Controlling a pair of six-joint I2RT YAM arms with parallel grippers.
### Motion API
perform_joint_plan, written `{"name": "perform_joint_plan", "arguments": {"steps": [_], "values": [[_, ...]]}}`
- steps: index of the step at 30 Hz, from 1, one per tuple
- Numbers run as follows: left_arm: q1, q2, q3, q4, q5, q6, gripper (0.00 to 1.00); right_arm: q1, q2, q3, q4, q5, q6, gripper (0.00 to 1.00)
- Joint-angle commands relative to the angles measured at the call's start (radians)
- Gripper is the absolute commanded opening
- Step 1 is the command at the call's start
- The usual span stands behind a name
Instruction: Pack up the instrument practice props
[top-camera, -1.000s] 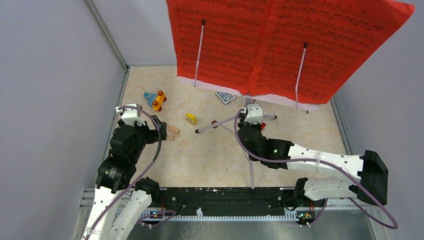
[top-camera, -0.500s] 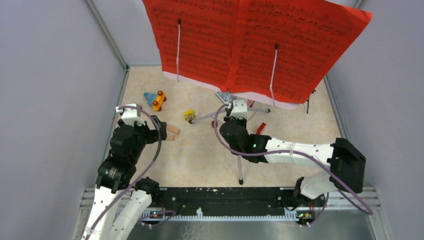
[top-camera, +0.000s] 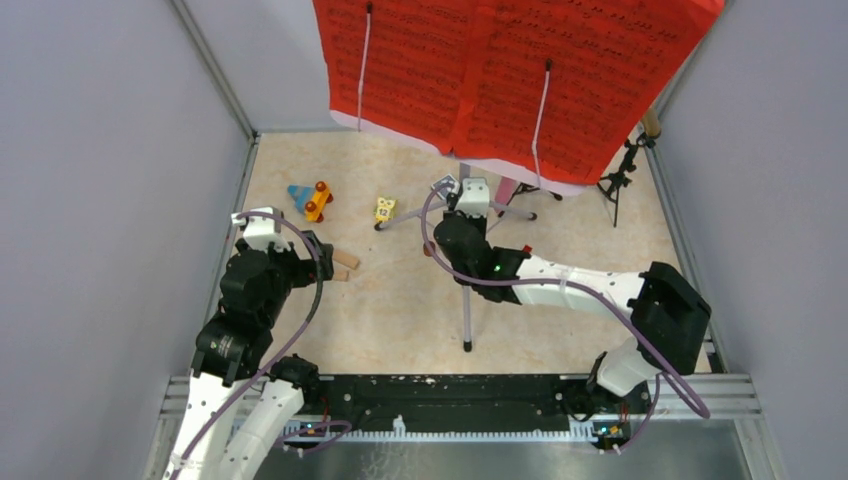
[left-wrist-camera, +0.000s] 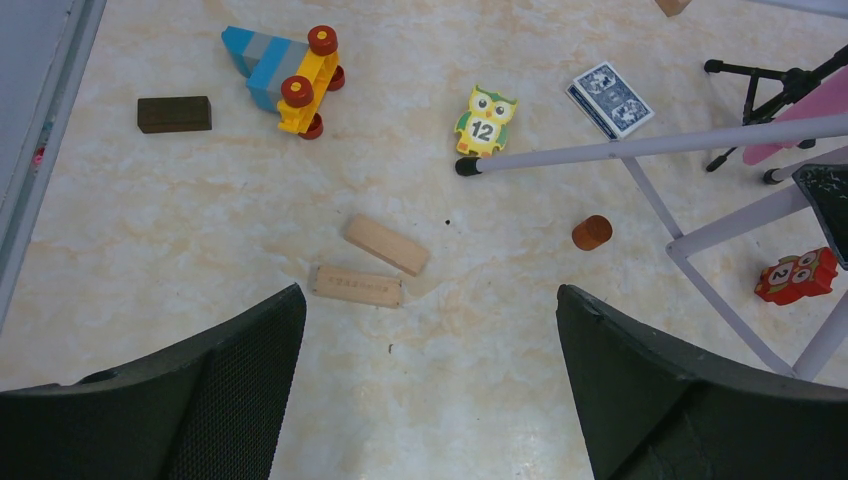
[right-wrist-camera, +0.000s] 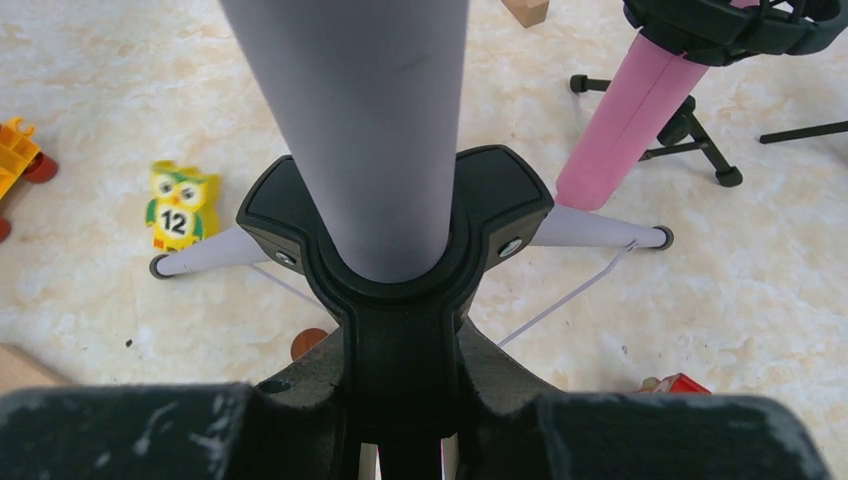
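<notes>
Left gripper: your left gripper stands wide open and holds nothing, over two wooden blocks on the worktop.
Right gripper: your right gripper is closed on the silver tripod pole at its black hub.
Top view only: the red sheet-music pages, high at the back.
Right wrist view: the pink microphone leans in a black mic tripod just right of the pole.
Far right: a second black mic tripod stands near the wall.
</notes>
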Motion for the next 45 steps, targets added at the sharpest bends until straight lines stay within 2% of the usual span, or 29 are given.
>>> {"name": "perform_joint_plan", "arguments": {"steps": [1, 14, 20, 25, 31, 32, 33, 35, 40, 45], "values": [[0.006, 0.000, -0.006, 0.037, 0.002, -0.008, 0.99, -0.035, 0.021, 0.052, 0.169, -0.016, -0.009, 0.00], [0.007, 0.007, -0.006, 0.037, 0.000, -0.008, 0.99, -0.080, 0.092, 0.125, 0.152, -0.106, -0.029, 0.00], [0.007, 0.008, -0.006, 0.037, -0.002, -0.009, 0.99, -0.080, 0.095, 0.140, 0.094, -0.129, 0.021, 0.00], [0.007, 0.014, -0.006, 0.037, -0.001, -0.009, 0.99, -0.080, 0.070, 0.140, 0.017, -0.124, 0.060, 0.15], [0.007, 0.002, -0.004, 0.034, -0.001, -0.010, 0.99, -0.081, -0.048, 0.098, -0.090, -0.136, 0.097, 0.46], [0.008, -0.005, -0.004, 0.035, 0.005, -0.007, 0.99, -0.080, -0.076, 0.082, -0.096, -0.155, 0.097, 0.57], [0.007, -0.013, -0.002, 0.039, 0.014, -0.003, 0.99, -0.080, -0.105, 0.062, -0.098, -0.174, 0.095, 0.62], [0.007, -0.030, -0.005, 0.046, 0.035, 0.006, 0.99, -0.080, -0.167, 0.015, -0.081, -0.226, 0.074, 0.69], [0.007, -0.026, 0.012, 0.053, 0.090, 0.029, 0.99, -0.080, -0.323, -0.092, -0.072, -0.386, -0.006, 0.71], [0.007, 0.023, 0.045, 0.027, 0.114, 0.030, 0.99, -0.080, -0.461, -0.192, -0.172, -0.471, -0.024, 0.71]]}}
